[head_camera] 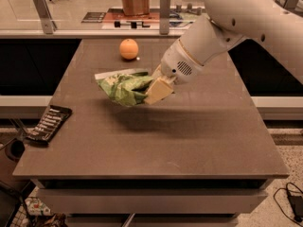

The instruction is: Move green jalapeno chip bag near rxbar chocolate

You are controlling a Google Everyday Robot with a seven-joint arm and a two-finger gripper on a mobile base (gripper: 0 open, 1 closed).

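Green jalapeno chip bag (122, 86) in gripper (152, 90), midair

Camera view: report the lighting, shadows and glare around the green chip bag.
Camera view: warm, amber-tinted light from overhead; the end effector, mid-table, grips the green jalapeno chip bag clear of the surface, so a soft, diffuse shadow falls on the table below it; no strong glare on the matte tabletop; the rxbar chocolate at the left edge is evenly lit.
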